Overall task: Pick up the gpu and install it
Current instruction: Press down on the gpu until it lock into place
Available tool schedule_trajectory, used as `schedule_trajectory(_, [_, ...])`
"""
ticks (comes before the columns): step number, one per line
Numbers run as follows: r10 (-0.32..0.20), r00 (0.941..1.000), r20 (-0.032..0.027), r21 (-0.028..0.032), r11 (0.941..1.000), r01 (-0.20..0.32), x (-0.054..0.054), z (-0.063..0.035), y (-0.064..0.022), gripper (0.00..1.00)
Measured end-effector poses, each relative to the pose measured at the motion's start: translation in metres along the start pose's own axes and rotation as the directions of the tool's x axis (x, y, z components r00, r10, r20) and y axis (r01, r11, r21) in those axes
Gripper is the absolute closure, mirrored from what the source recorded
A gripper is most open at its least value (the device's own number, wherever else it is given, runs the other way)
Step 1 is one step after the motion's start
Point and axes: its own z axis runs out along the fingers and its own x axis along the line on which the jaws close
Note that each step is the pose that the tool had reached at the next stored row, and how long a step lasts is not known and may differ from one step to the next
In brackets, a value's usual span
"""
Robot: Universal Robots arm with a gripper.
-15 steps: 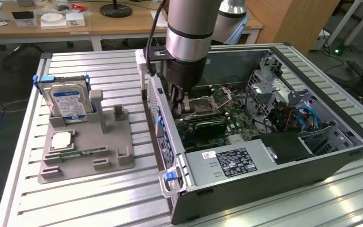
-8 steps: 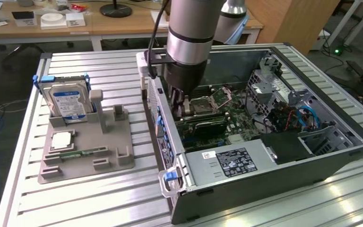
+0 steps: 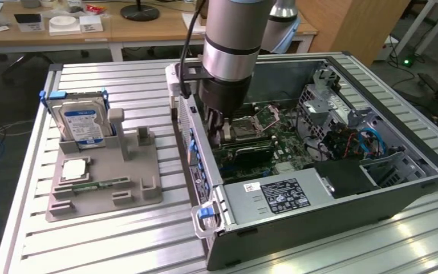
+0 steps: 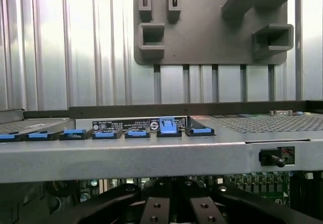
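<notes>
1. Inside the open computer case [image 3: 401, 188], arm near vertical, wrist pointing straight down, pincer [image 3: 220, 134] low over the motherboard [image 3: 280, 145].
2. Pincer fingers [image 4: 156, 209] pressed together; nothing seen between them.
3. Memory sticks stand just beside the fingertips, seated on the board.
4. Grey holder tray [image 3: 105, 188] with hard drive [image 3: 82, 124] sits well apart, outside the case wall.

Hard drive [image 3: 82, 124] upright in grey holder tray [image 3: 101, 197]
</notes>
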Motion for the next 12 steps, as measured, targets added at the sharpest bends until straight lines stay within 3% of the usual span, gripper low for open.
schedule_trajectory(4, [0.000, 1.0000, -0.0037, 0.0002, 1.0000, 0.000, 0.0000, 0.0000, 0.0007, 0.89])
schedule_trajectory(9, [0.000, 1.0000, -0.0050, 0.0002, 1.0000, 0.000, -0.0023, 0.0017, 0.0028, 0.89])
schedule_trajectory(12, [0.000, 1.0000, -0.0048, 0.0001, 1.0000, 0.000, -0.0058, 0.0058, -0.0002, 0.89])
